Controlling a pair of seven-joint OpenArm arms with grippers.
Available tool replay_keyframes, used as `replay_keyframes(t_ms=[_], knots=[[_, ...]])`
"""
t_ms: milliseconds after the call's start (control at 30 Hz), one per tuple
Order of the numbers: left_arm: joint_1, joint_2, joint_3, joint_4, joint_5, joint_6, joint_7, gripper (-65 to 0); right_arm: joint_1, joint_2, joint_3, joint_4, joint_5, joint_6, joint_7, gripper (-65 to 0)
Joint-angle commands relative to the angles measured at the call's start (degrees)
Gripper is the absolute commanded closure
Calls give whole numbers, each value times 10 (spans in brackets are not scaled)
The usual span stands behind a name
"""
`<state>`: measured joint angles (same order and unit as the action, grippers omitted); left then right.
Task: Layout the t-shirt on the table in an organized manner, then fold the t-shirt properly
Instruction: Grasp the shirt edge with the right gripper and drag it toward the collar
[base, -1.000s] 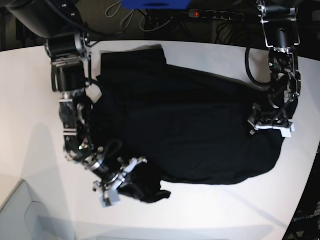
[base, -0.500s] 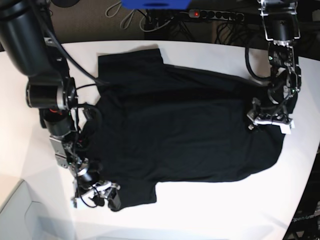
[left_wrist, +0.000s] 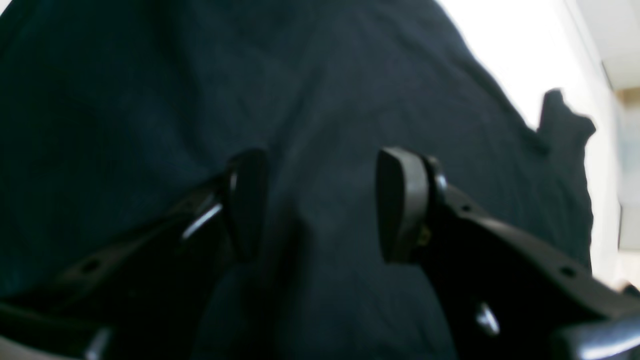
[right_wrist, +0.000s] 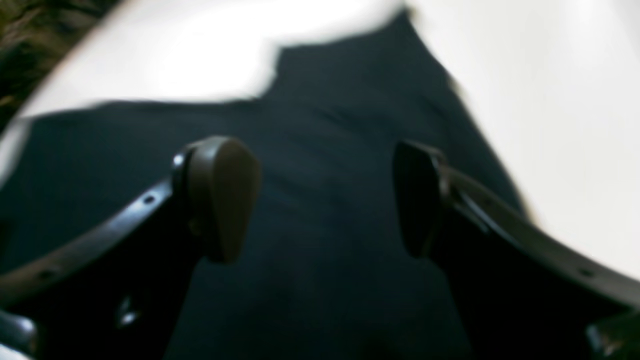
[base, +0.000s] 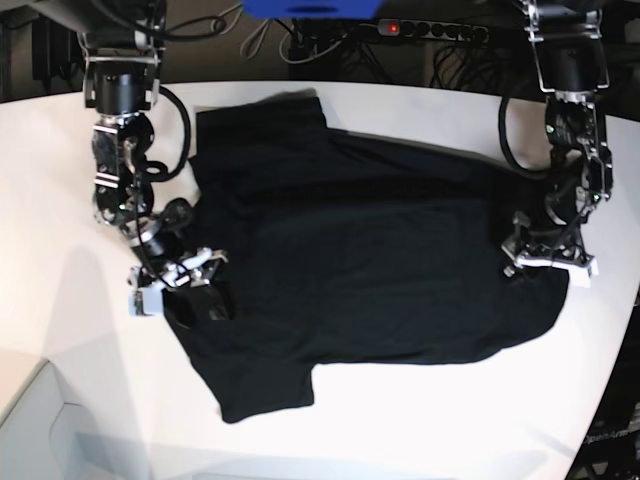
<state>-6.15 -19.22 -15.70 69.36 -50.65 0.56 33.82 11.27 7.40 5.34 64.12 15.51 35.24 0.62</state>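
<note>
Left wrist: left gripper (left_wrist: 320, 205) stood partly open over the shirt (left_wrist: 150, 100), nothing between the pads.
Right wrist: right gripper (right_wrist: 320, 200) gaped wide, empty, above the cloth; blurred.
Base: shirt lay spread flat mid-table (base: 60, 180), sleeves left; right gripper at its left edge, left gripper at its right end.

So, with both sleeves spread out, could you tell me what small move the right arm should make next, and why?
Probably lift the right gripper clear: its jaws stand open over the t-shirt, holding nothing, and the cloth lies nearly flat on the table.
</note>
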Motion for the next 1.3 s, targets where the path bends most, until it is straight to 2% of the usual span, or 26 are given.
replay_keyframes(t_ms=[0,133,367,533,733,900,1133,1267], knots=[[-22,-10,-3,0,-6,-4,-8,-339,-14,6,2,30,4,3,-3,-449],[-42,-10,-2,-36,-6,-4,-8,-339,-79,-11,1,101,4,3,-30,-448],[-73,-12,-1,-111,-6,-4,-9,-339,-148,1,2,162,3,3,-62,-448],[-87,-13,-1,-153,-4,-5,-9,-339,-173,15,1,159,3,3,-62,-447],[-87,-7,-3,-148,57,-5,-10,-339,-178,13,1,135,3,3,-62,-446],[-87,-1,-4,-149,63,-5,-10,-339,-190,11,-12,139,3,3,-62,-440],[-87,-1,-4,-150,64,-5,-10,-339,-202,13,-57,136,3,3,-62,-310],[-87,-1,-4,-150,64,-5,-10,-339,-202,13,-54,139,4,3,-62,-198]])
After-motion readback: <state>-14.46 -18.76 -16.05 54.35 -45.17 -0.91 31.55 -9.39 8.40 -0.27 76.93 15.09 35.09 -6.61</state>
